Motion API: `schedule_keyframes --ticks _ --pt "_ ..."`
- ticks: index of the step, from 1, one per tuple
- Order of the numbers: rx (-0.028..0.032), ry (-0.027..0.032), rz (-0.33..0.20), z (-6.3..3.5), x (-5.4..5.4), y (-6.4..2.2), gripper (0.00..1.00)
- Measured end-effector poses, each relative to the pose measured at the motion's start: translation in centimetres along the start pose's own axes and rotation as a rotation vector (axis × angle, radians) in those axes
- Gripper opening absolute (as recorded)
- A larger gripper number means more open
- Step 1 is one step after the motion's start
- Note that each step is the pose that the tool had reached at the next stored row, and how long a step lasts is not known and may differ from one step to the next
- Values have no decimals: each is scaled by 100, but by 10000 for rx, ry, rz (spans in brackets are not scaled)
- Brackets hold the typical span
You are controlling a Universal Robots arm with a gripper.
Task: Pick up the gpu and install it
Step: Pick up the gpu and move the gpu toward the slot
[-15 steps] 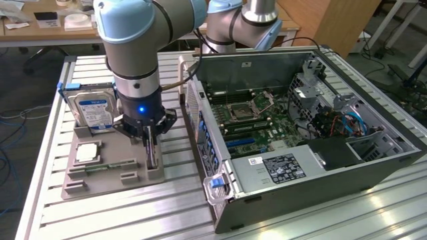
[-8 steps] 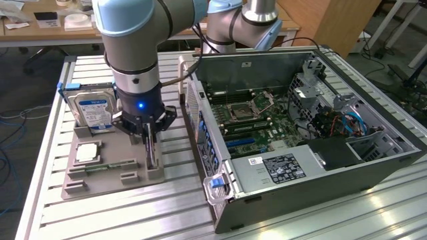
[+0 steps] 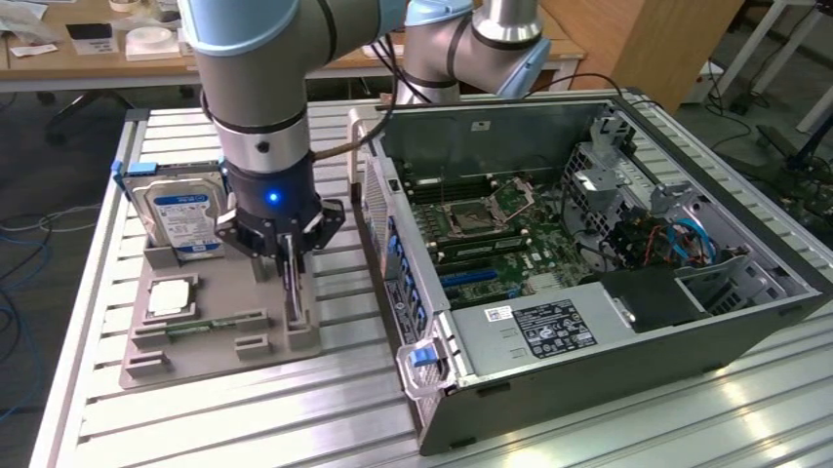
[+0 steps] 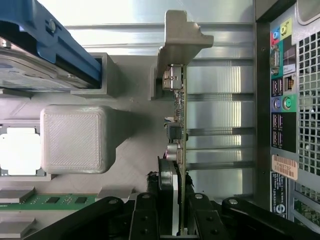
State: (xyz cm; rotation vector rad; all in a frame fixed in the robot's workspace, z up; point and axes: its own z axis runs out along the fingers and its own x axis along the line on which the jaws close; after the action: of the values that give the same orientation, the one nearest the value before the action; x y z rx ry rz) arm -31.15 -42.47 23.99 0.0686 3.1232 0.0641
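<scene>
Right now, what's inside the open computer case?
A green motherboard with its CPU socket, a silver power supply at the near end, and blue cables on the exterior view's right. Whatever lies beneath the power supply is covered.

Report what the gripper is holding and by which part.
The gripper clamps the gpu by its upper edge, away from the bracket end; the card stands in the gray holder.

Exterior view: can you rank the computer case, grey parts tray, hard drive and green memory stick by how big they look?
Largest to smallest:
1. computer case, by far the biggest
2. grey parts tray
3. hard drive, standing upright in the tray
4. green memory stick, a thin strip in the tray
</scene>
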Motion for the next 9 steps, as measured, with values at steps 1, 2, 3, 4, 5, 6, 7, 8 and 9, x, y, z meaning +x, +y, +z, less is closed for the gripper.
schedule_keyframes --ticks 1,2,3,4,5,6,7,8,9 --pt "0 0 0 -14 0 1 28" --pt "0 1 0 -28 0 1 28" --pt "0 0 0 -42 -1 2 28" --pt "0 0 0 -58 -1 2 28" --pt "0 1 0 -74 -1 3 28" --pt "0 1 0 -90 -2 4 28" --pt "0 0 0 -108 -2 4 28" --pt "0 0 0 -125 -2 5 28" --pt "0 0 0 -144 -2 6 28"
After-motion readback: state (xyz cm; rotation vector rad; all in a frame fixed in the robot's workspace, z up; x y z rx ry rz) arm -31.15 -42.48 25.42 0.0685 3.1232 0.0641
